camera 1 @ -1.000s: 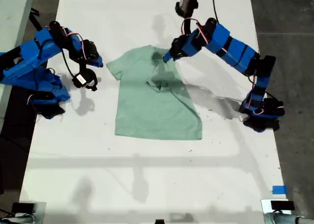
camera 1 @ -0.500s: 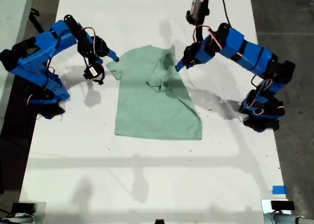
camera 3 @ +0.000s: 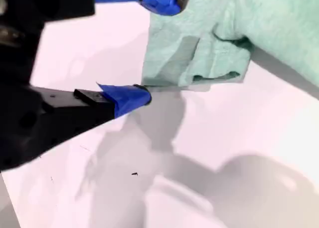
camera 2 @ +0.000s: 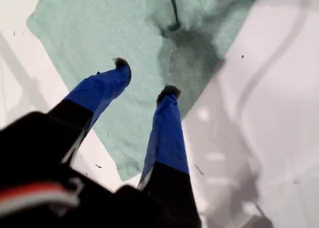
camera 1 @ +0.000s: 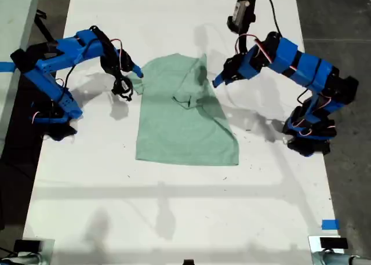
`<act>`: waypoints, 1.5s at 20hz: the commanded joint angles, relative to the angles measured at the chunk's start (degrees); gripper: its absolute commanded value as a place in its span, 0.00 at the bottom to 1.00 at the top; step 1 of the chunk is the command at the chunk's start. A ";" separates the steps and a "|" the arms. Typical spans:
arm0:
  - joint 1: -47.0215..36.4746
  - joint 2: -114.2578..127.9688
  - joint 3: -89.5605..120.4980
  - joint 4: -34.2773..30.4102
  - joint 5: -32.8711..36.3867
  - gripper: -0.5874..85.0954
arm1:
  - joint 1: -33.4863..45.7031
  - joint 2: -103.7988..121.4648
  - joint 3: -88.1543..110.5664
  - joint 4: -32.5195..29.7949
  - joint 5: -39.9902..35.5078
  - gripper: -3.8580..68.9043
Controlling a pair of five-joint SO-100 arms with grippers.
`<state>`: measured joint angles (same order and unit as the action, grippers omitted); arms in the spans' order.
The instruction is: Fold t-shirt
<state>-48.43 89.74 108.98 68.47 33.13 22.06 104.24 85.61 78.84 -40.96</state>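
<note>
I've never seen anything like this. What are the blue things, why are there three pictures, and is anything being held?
The blue things are two small robot arms, each ending in a two-fingered gripper. One picture looks down on the whole white table; the other two come from cameras riding on the grippers. A pale green t-shirt lies there, one side already folded inward. My first gripper hovers open over it. My second gripper is open around a sleeve. Nothing is gripped.
</note>
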 commanded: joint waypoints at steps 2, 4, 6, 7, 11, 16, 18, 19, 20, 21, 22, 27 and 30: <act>-2.20 -4.66 -0.97 -2.99 -2.64 0.35 | -1.32 6.24 1.41 -2.55 0.79 0.28; -3.34 -9.14 -1.93 -3.25 -3.87 0.34 | -1.58 8.53 3.87 -2.99 1.32 0.28; -5.01 -13.89 -5.27 -0.44 -4.22 0.26 | -1.93 11.51 6.94 -3.78 2.11 0.28; -5.45 -14.24 -5.71 0.00 -4.22 0.17 | -2.11 13.18 8.88 -4.39 2.55 0.28; -6.77 -14.77 -6.86 0.26 -3.52 0.01 | -2.64 19.78 15.64 -5.80 4.48 0.27; -6.68 -11.87 -6.50 1.93 -3.25 0.01 | -2.81 29.53 23.91 -7.65 6.86 0.24; -7.56 -6.06 -5.27 4.22 -3.60 0.01 | -2.81 31.11 25.49 -7.65 7.29 0.23; -8.53 -1.76 -4.31 5.27 -3.60 0.01 | -2.90 31.38 25.93 -7.65 7.47 0.23; -9.84 3.08 -3.34 6.59 -3.60 0.01 | -3.08 31.38 26.19 -7.65 7.56 0.22; -11.25 8.44 -2.37 7.65 -3.52 0.01 | -3.16 31.46 26.19 -7.65 7.65 0.22; -12.48 13.27 -1.58 8.44 -3.34 0.01 | -3.25 31.46 26.28 -7.65 7.65 0.22; -7.29 20.30 -2.02 6.06 -2.81 0.01 | -3.43 33.57 27.42 -6.94 8.00 0.21; -1.76 15.03 -6.24 1.49 -3.08 0.01 | -4.13 34.89 28.39 -6.50 8.79 0.21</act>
<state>-53.96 106.00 107.05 73.12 30.32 18.81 136.93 114.35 73.21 -32.87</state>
